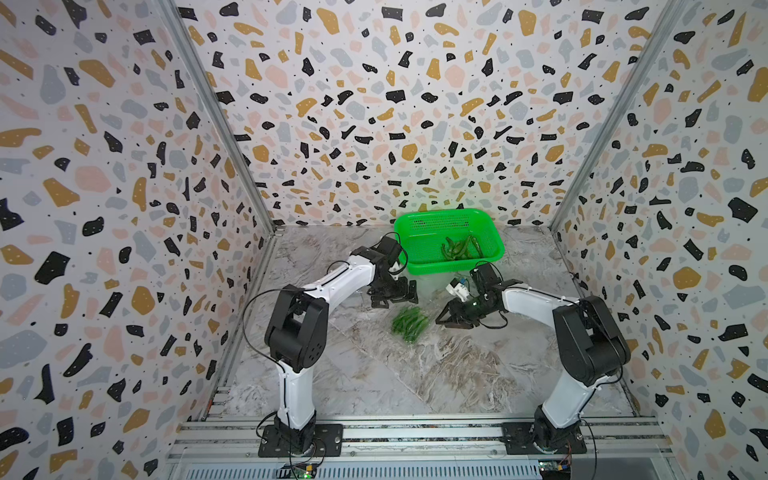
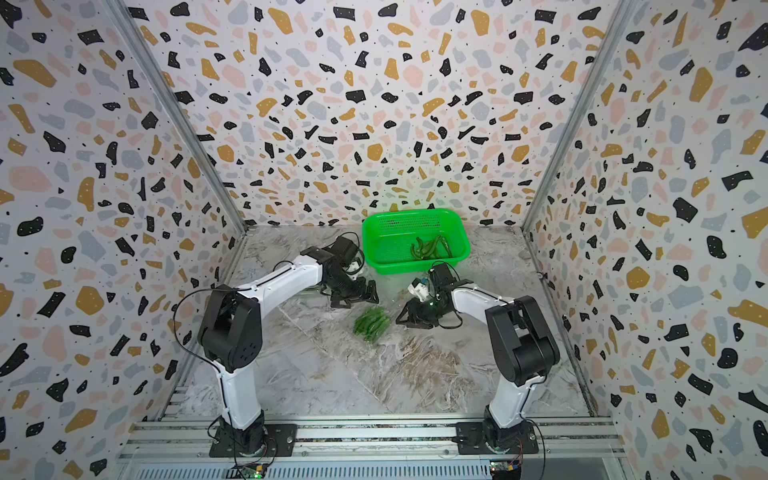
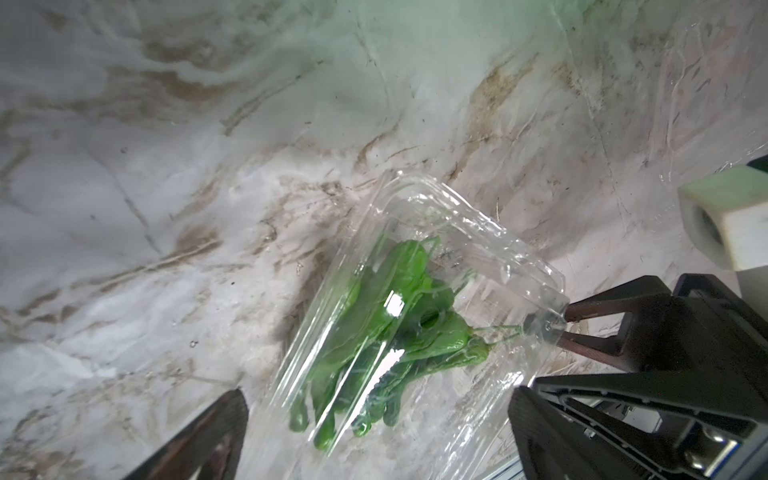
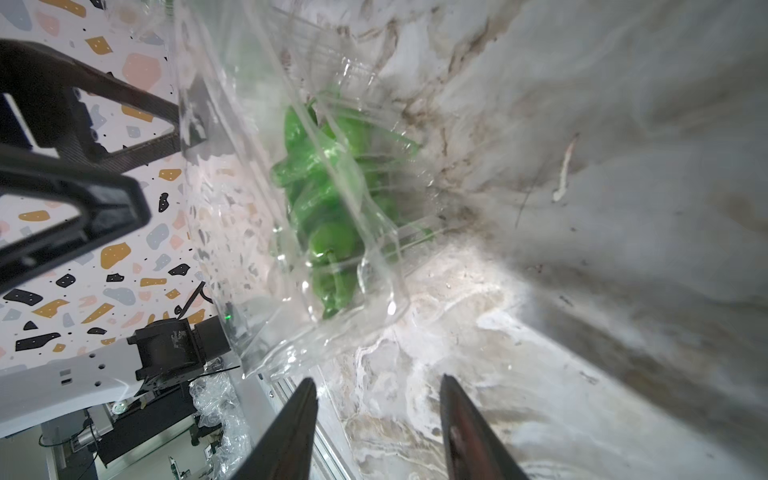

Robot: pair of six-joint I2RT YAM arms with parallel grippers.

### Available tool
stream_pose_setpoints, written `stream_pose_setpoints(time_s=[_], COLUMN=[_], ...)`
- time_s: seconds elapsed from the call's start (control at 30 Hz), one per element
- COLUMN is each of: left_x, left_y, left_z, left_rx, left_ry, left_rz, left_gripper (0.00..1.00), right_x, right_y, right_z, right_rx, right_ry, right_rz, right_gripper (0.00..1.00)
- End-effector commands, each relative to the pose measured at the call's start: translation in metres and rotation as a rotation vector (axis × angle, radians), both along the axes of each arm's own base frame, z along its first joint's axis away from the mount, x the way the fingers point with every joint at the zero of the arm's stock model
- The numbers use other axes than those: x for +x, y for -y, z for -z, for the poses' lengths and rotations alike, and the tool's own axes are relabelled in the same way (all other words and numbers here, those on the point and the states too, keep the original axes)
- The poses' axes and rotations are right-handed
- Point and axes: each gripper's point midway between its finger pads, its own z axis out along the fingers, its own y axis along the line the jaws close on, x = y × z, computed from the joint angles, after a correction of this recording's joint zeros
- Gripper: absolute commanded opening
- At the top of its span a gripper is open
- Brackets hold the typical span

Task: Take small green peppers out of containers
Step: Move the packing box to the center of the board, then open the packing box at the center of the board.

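- Peppers (image 3: 374,316) are lying bunched inside a clear container (image 3: 457,220), mid-frame in both top views, on the marble table (image 1: 374,374).
- Your left gripper (image 1: 397,301) is hanging open just up-left of the container. In the left wrist view its fingers (image 3: 208,436) are spreading wide at the bottom edge, with the container's end reaching between them.
- Your right gripper (image 4: 378,378) is sitting to the right of the container, jaws parted, tips bracketing its corner. You cannot tell whether they are touching plastic.
- The container's clear plastic is lying over the peppers in both wrist views.
- A green basket (image 1: 436,224) is sitting behind, upper centre-right, holding a few loose chillies (image 1: 459,249).
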Motion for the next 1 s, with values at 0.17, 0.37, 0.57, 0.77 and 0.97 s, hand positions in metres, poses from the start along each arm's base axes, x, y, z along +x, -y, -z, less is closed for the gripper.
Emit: stream_pose_setpoints(time_s=[0.17, 0.37, 0.57, 0.77, 0.97], left_x=[-0.004, -0.006, -0.007, -0.007, -0.009], left_y=[0.007, 0.009, 0.009, 0.012, 0.015], left_z=[-0.014, -0.013, -0.013, -0.01, -0.01], left_rx=[-0.054, -0.059, -0.058, -0.061, -0.066], left_ry=[0.02, 0.016, 0.015, 0.007, 0.001], left_rz=[0.005, 0.006, 0.005, 0.012, 0.02], left_gripper=[0.99, 0.99, 0.99, 0.99, 0.99], right_x=[0.001, 0.002, -0.002, 0.003, 0.009], right_y=[-0.002, -0.005, -0.002, -0.005, -0.009], right_z=[0.007, 0.004, -0.001, -0.004, -0.004], right_rx=[-0.015, -0.008, -0.011, 0.0, 0.01], right_ry=[0.001, 0.007, 0.01, 0.02, 0.022], right_rz=[-0.004, -0.01, -0.01, -0.009, -0.012], right_gripper=[0.47, 0.47, 0.47, 0.46, 0.45])
